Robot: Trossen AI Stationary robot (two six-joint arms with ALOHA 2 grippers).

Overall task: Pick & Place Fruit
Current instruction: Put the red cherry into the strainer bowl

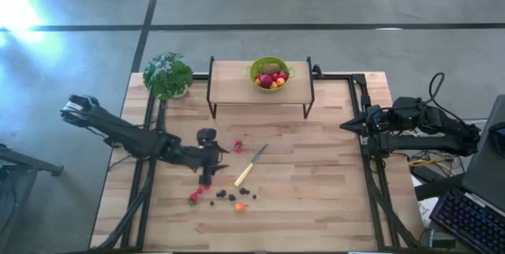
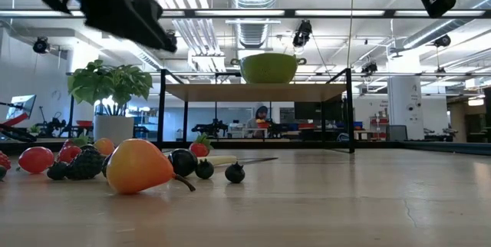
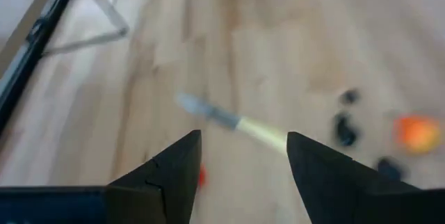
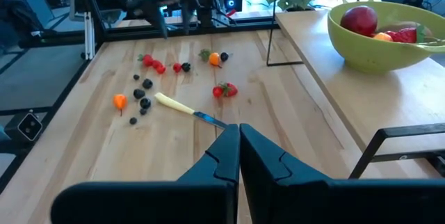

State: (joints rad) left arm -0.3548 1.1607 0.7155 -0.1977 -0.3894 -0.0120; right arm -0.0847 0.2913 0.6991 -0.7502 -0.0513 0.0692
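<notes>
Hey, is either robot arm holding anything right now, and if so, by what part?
No. The left gripper is open and empty above the table; the right gripper is shut on nothing.

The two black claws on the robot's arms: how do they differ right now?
The left gripper has its fingers spread open, empty; the right gripper has its fingers pressed shut, also empty. The left one hangs above the scattered small fruit and the pale-handled knife mid-table; the right one waits at the table's right edge, away from them. Both are dark, two-fingered, and hold nothing.

Matt wooden table (image 1: pixel 316 167), glossy fruit (image 2: pixel 136 166)
</notes>
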